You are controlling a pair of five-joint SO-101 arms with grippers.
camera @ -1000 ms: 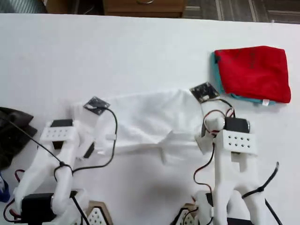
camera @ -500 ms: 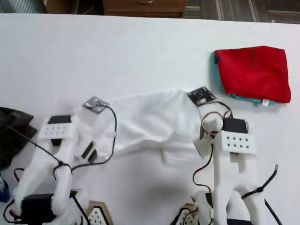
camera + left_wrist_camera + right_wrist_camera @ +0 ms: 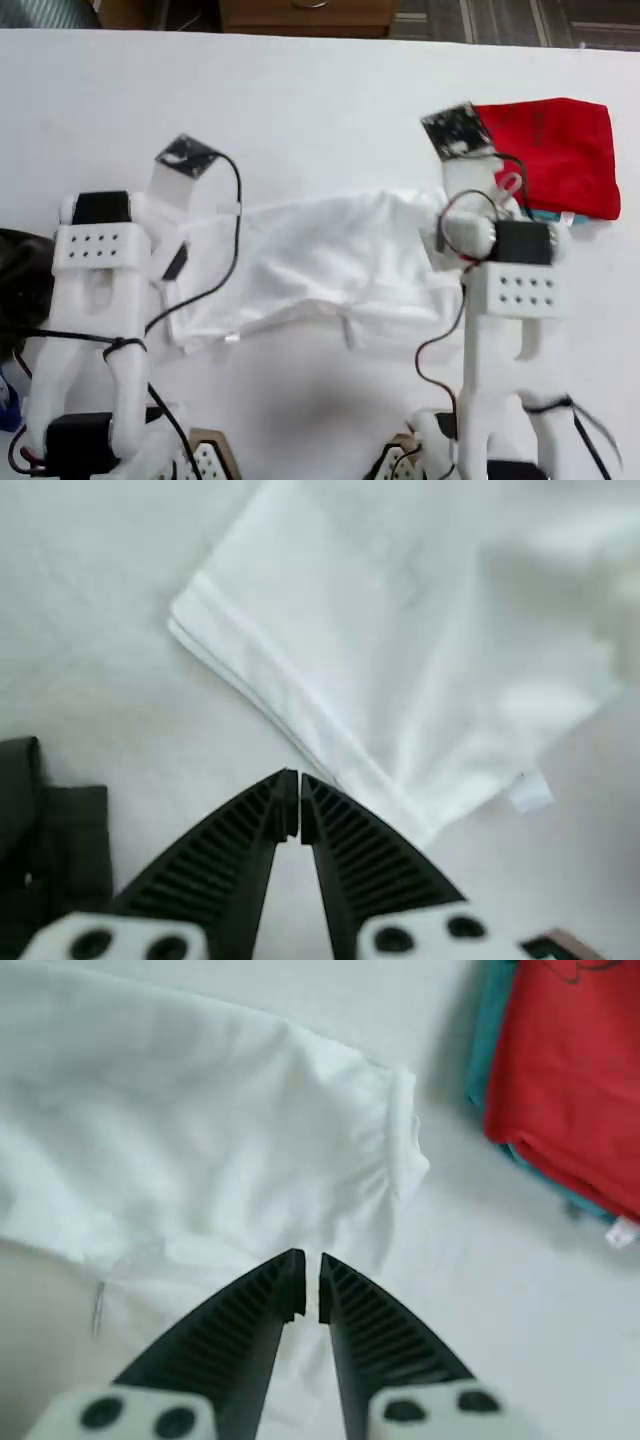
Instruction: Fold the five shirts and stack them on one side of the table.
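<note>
Bare table [image 3: 300, 110] runs across the far half, giving passage side to side. White shirt [image 3: 320, 265] sprawls mid-table and fills the span between left arm [image 3: 100, 290] and right arm [image 3: 510, 300]. Far right: red shirt [image 3: 560, 150] lies on teal shirt [image 3: 545, 213], just beyond the right arm. Dark cloth [image 3: 20, 285] blocks the near left edge.

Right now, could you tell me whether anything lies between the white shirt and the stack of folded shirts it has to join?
Nothing visible does. A strip of bare table separates the white shirt from the stack, a red shirt on a teal shirt. The right gripper hangs shut above the white shirt.
</note>
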